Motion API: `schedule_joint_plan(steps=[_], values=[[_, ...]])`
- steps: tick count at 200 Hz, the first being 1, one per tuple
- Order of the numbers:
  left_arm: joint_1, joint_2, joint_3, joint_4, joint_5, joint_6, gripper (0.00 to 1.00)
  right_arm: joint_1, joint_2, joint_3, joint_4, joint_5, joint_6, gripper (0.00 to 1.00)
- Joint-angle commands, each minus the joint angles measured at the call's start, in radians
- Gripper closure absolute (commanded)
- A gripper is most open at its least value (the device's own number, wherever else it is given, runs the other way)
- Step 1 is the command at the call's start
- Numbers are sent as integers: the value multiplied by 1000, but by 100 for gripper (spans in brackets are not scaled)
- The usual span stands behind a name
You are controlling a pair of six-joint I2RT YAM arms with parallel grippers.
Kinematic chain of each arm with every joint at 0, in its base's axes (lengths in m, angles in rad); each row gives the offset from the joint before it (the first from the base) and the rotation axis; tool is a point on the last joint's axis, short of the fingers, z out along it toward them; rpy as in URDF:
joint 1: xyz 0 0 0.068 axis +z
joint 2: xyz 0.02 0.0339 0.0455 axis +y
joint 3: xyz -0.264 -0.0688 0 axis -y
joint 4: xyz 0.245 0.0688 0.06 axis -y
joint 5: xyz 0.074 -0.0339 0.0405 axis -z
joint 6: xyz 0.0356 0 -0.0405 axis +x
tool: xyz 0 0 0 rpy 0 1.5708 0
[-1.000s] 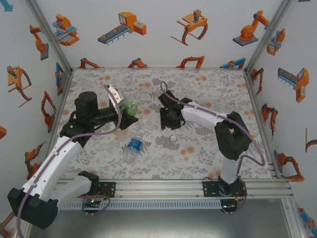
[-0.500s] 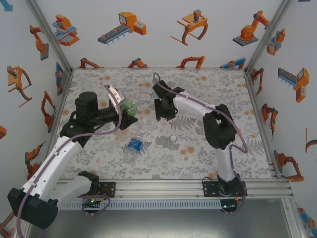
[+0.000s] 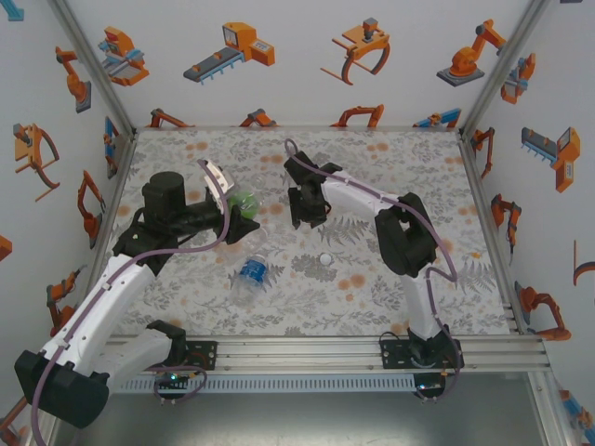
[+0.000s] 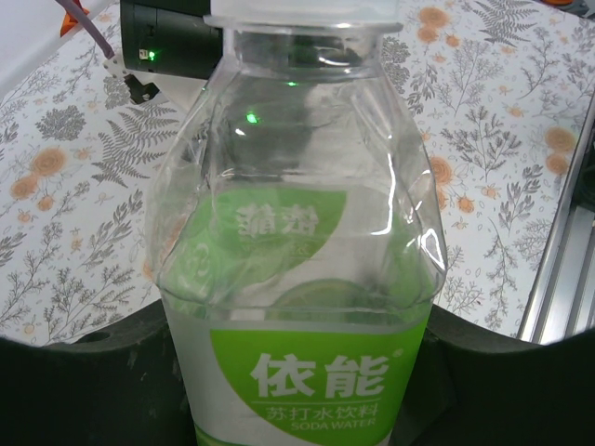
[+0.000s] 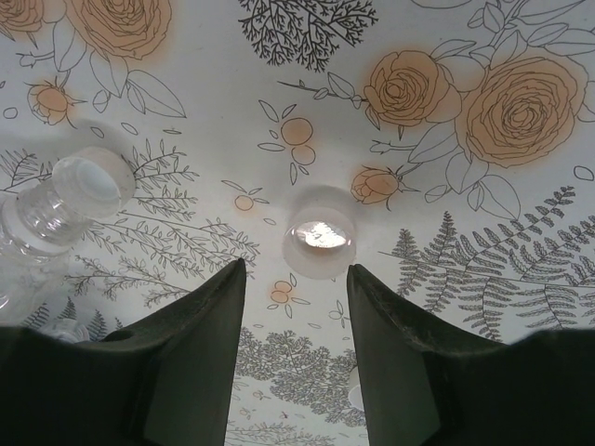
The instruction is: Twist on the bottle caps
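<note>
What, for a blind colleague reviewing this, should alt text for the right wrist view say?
A small round whitish plastic cap lies on the floral tablecloth just beyond the right gripper's open dark fingers. The capped neck of a clear plastic bottle shows at left.

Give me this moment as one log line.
left gripper: shut on green bottle | right gripper: open, facing loose cap | blue bottle: lying on table

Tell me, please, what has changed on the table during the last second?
The right gripper, jaws open and empty, moved only slightly and still faces the loose cap. Nothing was grasped or released. The left gripper keeps the green-label bottle clamped, and the blue-label bottle lies where it was.
</note>
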Motion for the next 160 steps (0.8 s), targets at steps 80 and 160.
schedule_joint_plan(steps=[80,160], values=[[-3,7,13,-4,10,19,100,-4,43,48,-24,-4,-7,53],[-1,9,15,-3,10,17,100,-4,49,46,-32,4,-9,52]])
